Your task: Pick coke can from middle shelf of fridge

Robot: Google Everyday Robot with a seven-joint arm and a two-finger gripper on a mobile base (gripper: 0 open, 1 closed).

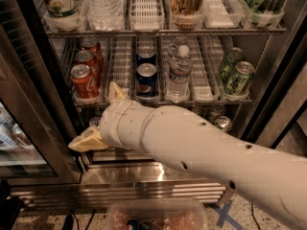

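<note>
Camera view: the pincer (92, 115) is seen open, its two tan fingers (115, 91) spread well apart, at the front edge of the middle shelf (201, 101) of the fridge (41, 85). The coke can (85, 82) is stood upright at the front of the leftmost lane, just left of the upper finger and not touched by it. Blue cans (146, 78), a water bottle (180, 73) and green cans (237, 75) are lined up to its right.
</note>
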